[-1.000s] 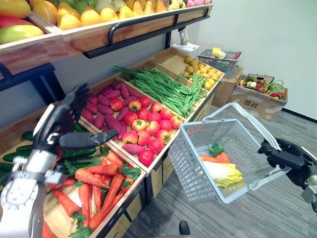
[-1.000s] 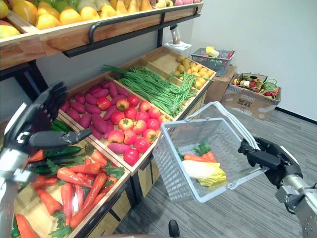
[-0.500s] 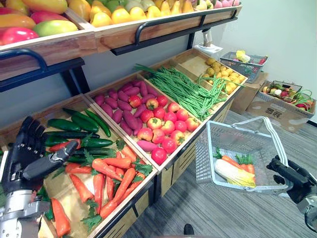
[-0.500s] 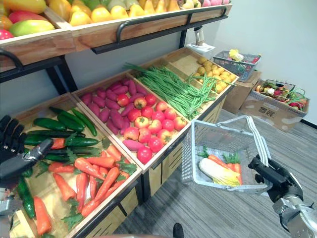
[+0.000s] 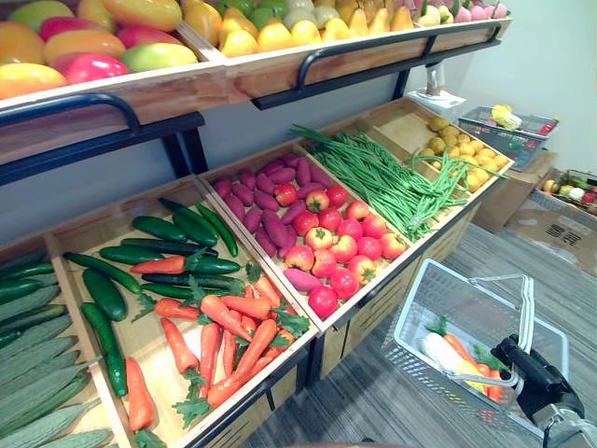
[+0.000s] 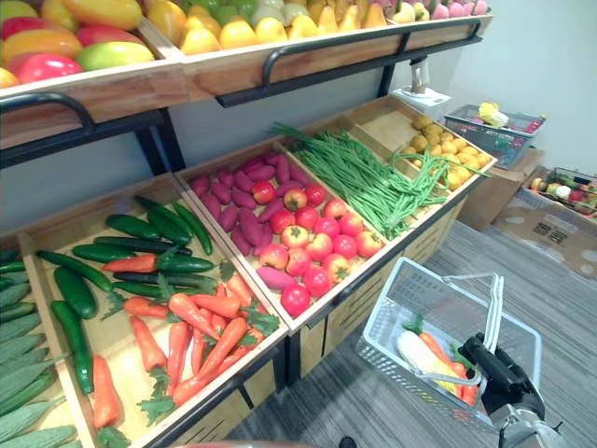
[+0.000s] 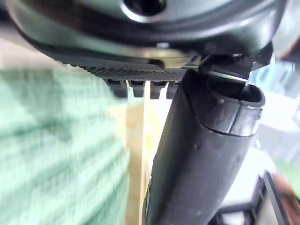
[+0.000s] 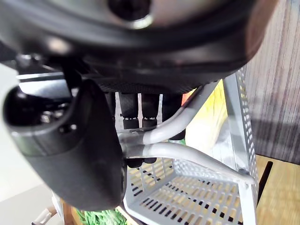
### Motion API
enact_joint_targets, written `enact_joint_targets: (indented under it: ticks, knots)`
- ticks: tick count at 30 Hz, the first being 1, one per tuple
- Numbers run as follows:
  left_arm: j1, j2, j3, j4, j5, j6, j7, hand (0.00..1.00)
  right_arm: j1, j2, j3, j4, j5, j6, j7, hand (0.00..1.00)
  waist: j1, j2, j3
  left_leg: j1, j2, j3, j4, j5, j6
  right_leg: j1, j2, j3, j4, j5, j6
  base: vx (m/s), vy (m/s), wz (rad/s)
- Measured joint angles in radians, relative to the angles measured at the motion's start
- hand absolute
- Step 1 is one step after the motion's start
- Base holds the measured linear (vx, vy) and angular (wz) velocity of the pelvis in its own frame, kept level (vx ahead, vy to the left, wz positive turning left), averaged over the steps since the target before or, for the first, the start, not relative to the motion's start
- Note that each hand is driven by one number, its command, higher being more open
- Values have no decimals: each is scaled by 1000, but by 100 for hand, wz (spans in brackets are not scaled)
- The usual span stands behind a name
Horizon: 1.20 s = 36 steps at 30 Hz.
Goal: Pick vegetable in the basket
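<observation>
The basket (image 5: 417,308), tilted up a second ago, now hangs level and lower, its handles (image 8: 187,157) clasped in the curled right hand (image 5: 534,378); carrots (image 5: 459,347) and a pale leafy vegetable (image 5: 435,353) lie inside it. The left hand (image 7: 206,154) has been drawn back from the carrot crate (image 5: 233,327) left of the basket. Its opening cannot be told, and the next pick is judged not yet begun.

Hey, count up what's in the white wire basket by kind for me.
In the basket:
carrots: 2
cabbage: 1
Total: 3
</observation>
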Motion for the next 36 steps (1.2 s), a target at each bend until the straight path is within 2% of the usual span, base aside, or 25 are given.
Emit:
enact_joint_targets:
  ticks: [5,8,11,14,18,22,24,27,28,33,36]
  knots:
    - [-3,-28,6,208,-142,-2,70,100,-66,0,0,42,7,-11,0,0,3,-14,-7,12,-9,0,-36,21,2,-2,-6,-1,-1,0,0,0,0,0]
    - [-10,-50,-30,258,-195,18,130,100,-82,0,2,78,45,-14,-1,0,4,-25,-16,17,-13,-3,-50,27,-2,-1,-10,-4,-1,0,0,-26,5,3]
    - [-12,-51,-70,270,-206,56,143,100,-86,0,8,104,50,-15,-7,0,3,-23,-17,26,-19,-1,-66,32,-2,2,-14,-3,-1,0,0,0,0,0]
    - [-14,-51,-120,269,-142,105,112,100,-86,0,34,115,70,-16,-20,0,-5,-8,-15,27,-21,0,-68,32,-3,1,-15,-1,0,0,0,0,0,0]
    - [-41,-57,-190,270,-40,168,33,100,-87,1,53,148,72,-17,-25,0,-13,31,-12,27,-20,-2,-71,36,-6,-1,-14,-2,0,-2,3,0,0,0]
    - [-39,-82,-246,277,31,185,-42,100,-86,6,107,167,72,-17,-38,0,-26,33,-9,27,-21,-2,-72,38,-7,-2,-14,0,-1,-2,3,0,0,0]
    - [-30,-87,-346,293,95,185,-94,100,-86,32,121,167,73,-27,-39,0,-26,29,-6,27,-22,-2,-72,38,-7,-3,-15,2,-2,-2,3,-34,-6,-1]
    - [-21,-97,-414,293,148,165,-126,100,-86,52,146,167,74,-39,-41,0,-27,28,-3,27,-23,0,-73,38,-7,-5,-15,5,-4,-2,3,-23,-5,-2]
    - [-12,-95,-472,293,178,166,-130,100,-86,68,149,167,74,-48,-44,0,-28,28,1,27,-23,0,-73,38,-8,-5,-14,6,-3,-1,3,0,0,0]
    - [-29,-106,-706,293,289,220,-153,100,-85,128,189,166,74,-60,-62,0,-38,10,16,30,-24,11,-73,37,-9,-9,-13,21,0,1,7,-4,-1,-6]
    - [-51,-101,-779,274,342,231,-168,100,-86,154,190,160,74,-63,-65,0,-47,-3,35,43,-25,30,-69,31,-10,-9,-9,43,0,3,9,1,10,-19]
